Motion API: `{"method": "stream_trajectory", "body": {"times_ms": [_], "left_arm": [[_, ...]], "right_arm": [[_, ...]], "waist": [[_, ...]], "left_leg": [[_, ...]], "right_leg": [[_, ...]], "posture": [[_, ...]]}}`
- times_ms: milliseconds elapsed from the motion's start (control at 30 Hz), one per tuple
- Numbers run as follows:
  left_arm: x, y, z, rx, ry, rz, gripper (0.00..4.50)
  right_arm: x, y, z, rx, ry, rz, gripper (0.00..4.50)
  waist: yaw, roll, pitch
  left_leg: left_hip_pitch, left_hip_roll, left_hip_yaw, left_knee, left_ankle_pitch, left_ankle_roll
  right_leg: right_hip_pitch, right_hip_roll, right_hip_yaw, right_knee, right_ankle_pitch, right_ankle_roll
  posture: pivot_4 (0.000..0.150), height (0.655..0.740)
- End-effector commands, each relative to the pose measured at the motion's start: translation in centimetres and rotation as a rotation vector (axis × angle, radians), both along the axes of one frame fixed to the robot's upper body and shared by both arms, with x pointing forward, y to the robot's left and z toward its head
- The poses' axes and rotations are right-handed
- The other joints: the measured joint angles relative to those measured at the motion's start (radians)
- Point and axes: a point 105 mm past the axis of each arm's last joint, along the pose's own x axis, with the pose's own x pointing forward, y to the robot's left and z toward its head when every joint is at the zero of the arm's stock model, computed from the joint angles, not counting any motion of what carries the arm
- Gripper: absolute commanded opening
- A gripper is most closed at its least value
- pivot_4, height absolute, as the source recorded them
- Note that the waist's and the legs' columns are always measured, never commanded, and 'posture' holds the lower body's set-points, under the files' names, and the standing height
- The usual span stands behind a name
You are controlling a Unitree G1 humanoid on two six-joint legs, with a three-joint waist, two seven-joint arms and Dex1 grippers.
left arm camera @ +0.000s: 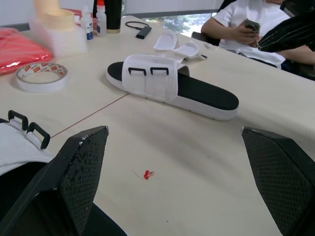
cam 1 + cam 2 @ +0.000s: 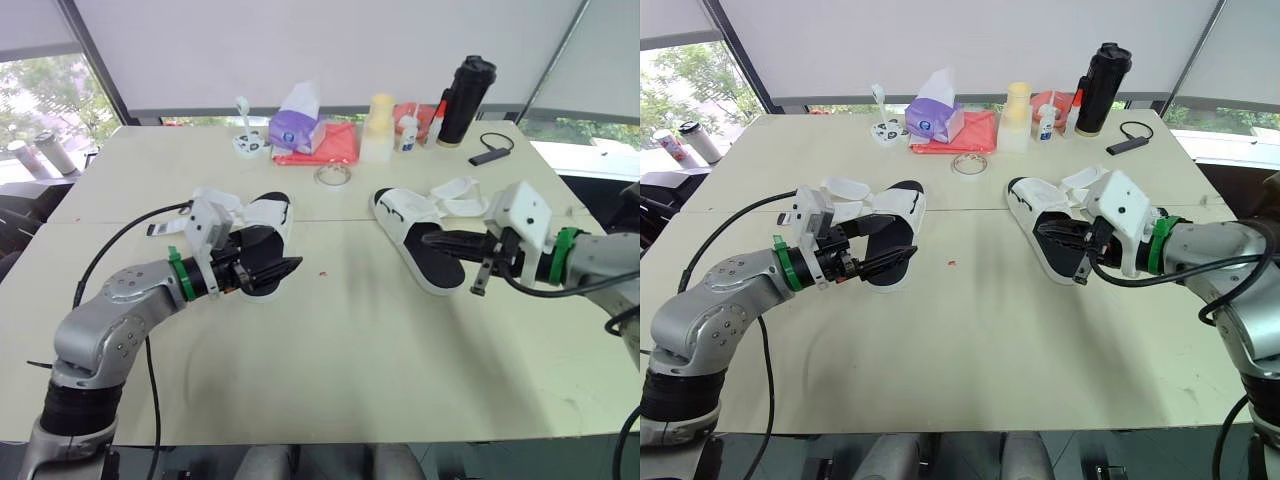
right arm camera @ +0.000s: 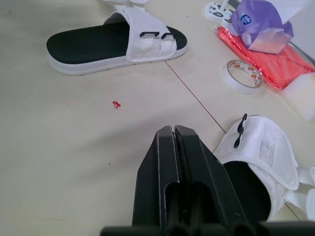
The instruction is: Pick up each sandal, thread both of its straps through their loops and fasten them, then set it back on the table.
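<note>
Two sandals on a pale desk (image 2: 350, 360), seen from the robot's head and wrists. The left sandal (image 2: 262, 222) lies sole down on the robot's left. Its loose straps (image 2: 217, 196) are spread flat on the desk beside its white band. The right sandal (image 2: 412, 232) lies sole down on the robot's right, well apart from the first. Its own unfastened straps (image 2: 462, 190) trail on the desk at its far side, and the two black loops (image 1: 148, 71) on its band stand empty.

The left gripper (image 2: 288, 272) is held low over the black footbed of the left sandal. Its jaws are spread wide with nothing between them (whether they touch the sandal cannot be told). The right gripper (image 3: 173, 131) points across the footbed of the right sandal, just beside its band. Its jaws are pressed fully together and grasp nothing.

A small red speck (image 2: 322, 271) marks the desk between the sandals. Along the far edge stand:
- a tape roll (image 2: 333, 176)
- a purple tissue pack (image 2: 297, 126)
- a red packet (image 2: 328, 148)
- a glue bottle (image 2: 407, 132)
- a black bottle (image 2: 466, 100)

A seated person (image 1: 241, 22) holding a phone appears beyond the desk.
</note>
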Motion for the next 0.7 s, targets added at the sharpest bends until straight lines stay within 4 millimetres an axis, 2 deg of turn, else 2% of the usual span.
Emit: {"method": "stream_trajectory", "body": {"times_ms": [33,267,700], "left_arm": [[-0.19,0.01,1.37,-0.027,-0.056,0.008,4.48],[-0.4,-0.2,1.87,-0.083,-0.04,0.001,4.48],[-0.4,-0.01,1.37,-0.038,-0.04,0.01,4.48]], "right_arm": [[0.0,0.42,0.91,-0.003,-0.044,0.021,0.0],[0.03,0.45,0.8,-0.004,-0.04,0.019,0.0],[0.19,0.8,0.74,0.002,-0.049,0.017,0.0]], "waist": [[0.0,0.0,0.0],[0.0,0.0,0.0],[0.0,0.0,0.0]], "left_leg": [[0.0,0.0,0.0,0.0,0.0,0.0],[0.0,0.0,0.0,0.0,0.0,0.0],[0.0,0.0,0.0,0.0,0.0,0.0]], "right_leg": [[0.0,0.0,0.0,0.0,0.0,0.0],[0.0,0.0,0.0,0.0,0.0,0.0],[0.0,0.0,0.0,0.0,0.0,0.0]], "posture": [[0.15,0.7296],[0.15,0.7296],[0.15,0.7296]]}}
